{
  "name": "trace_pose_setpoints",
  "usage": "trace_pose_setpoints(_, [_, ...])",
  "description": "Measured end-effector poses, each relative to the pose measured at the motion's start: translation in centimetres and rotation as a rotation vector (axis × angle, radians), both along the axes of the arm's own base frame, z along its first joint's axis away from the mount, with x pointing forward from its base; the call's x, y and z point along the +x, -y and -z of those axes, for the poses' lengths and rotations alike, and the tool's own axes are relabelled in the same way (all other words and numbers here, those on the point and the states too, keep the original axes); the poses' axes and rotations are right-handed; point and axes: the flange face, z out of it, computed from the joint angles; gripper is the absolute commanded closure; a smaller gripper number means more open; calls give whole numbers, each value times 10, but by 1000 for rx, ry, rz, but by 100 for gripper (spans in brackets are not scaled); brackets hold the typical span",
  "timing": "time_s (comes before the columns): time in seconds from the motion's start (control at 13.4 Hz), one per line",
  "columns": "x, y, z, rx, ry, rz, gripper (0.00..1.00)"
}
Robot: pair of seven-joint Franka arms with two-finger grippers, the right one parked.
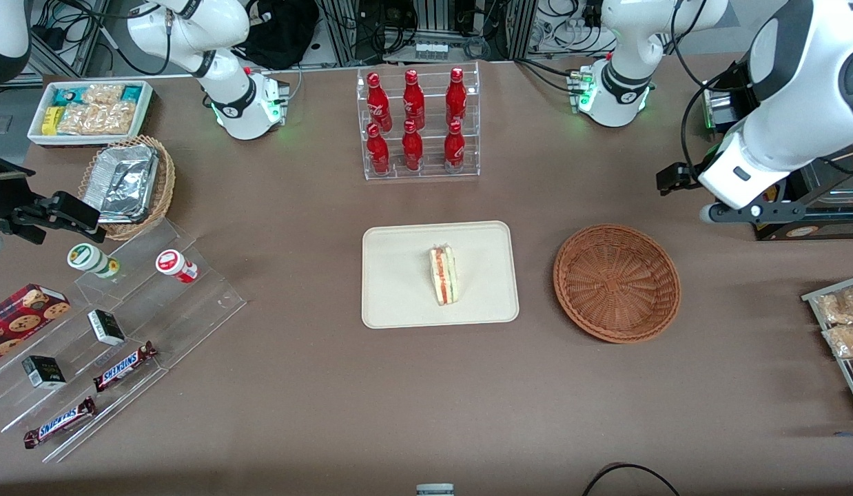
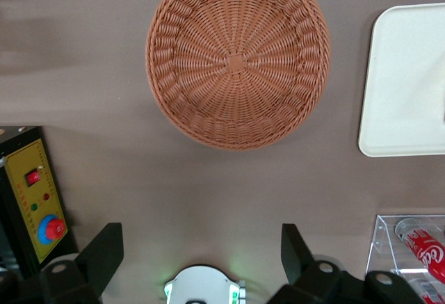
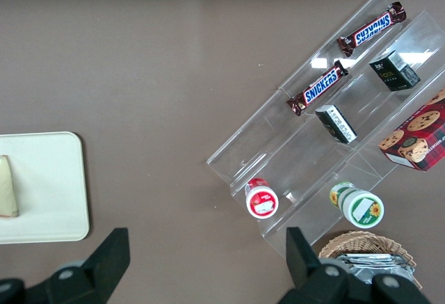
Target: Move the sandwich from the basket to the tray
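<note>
- Sandwich [image 1: 442, 275] lying on tray [image 1: 399, 303], near its middle, filling edge up.
- Basket [image 1: 617, 282] beside tray, toward working arm's end of table; nothing in it.
- Gripper [image 2: 201, 252] raised above table, off past basket rim; fingers [image 2: 104, 254] spread wide, holding nothing.
- Red bottles in clear rack [image 1: 417, 124] farther from front camera than tray.

The left arm [image 1: 778, 131] is drawn up at its own end of the table, its white forearm slanting down toward the wrist. The gripper [image 2: 201, 255] hangs high above the tabletop, facing straight down, holding nothing. Its two dark fingers [image 2: 103, 254] stand wide apart, with bare table showing in the gap between them.
</note>
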Motion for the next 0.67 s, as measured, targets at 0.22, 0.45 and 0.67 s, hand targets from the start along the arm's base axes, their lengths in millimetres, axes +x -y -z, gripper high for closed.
trace_pose_setpoints(0.22, [-2,-9,-27,28,36,-7,0])
trace_pose_setpoints(0.45, [-1,-20,-35,40,44,-23,0])
trace_pose_setpoints(0.67, [-5,-23,-48,42,29,-31,0])
